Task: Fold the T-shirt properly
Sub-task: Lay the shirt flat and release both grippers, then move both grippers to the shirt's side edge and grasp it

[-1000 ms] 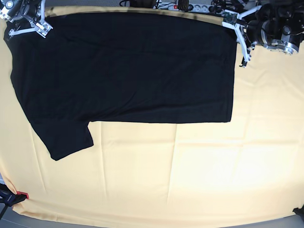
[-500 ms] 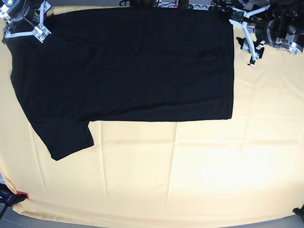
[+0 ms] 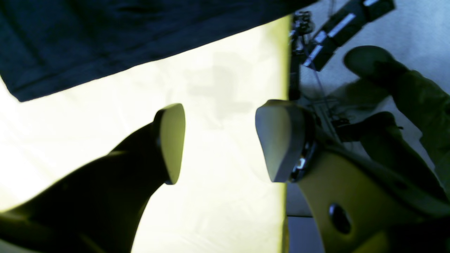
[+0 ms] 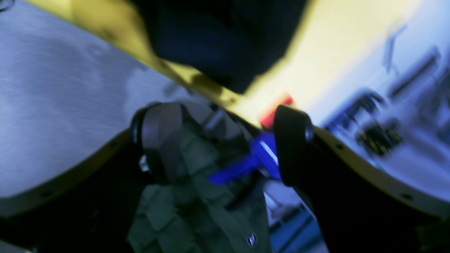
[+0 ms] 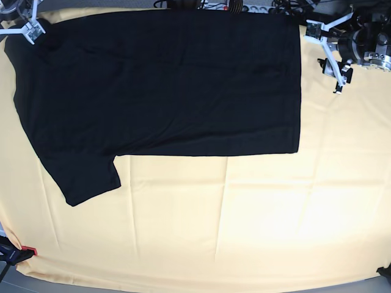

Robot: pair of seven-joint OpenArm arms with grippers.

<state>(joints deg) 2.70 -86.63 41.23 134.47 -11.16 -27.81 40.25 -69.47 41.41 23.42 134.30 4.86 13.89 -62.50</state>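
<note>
A robotics lab bench, by the look of it: a table draped in a pale yellow tablecloth [image 5: 244,232], its corner pinned by a red-tipped clamp [image 5: 24,251]. Along the far edge sits a power strip [image 5: 229,7] amid tangled cables [image 5: 278,7], and two metal robot arms are mounted at the corners.

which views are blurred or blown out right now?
Right wrist: smeared throughout, T-shirt and gripper soft. Left wrist: tablecloth blown out to near white, open gripper backlit and dark. Base: sharp, evenly lit; T-shirt so black its folds barely show.
</note>
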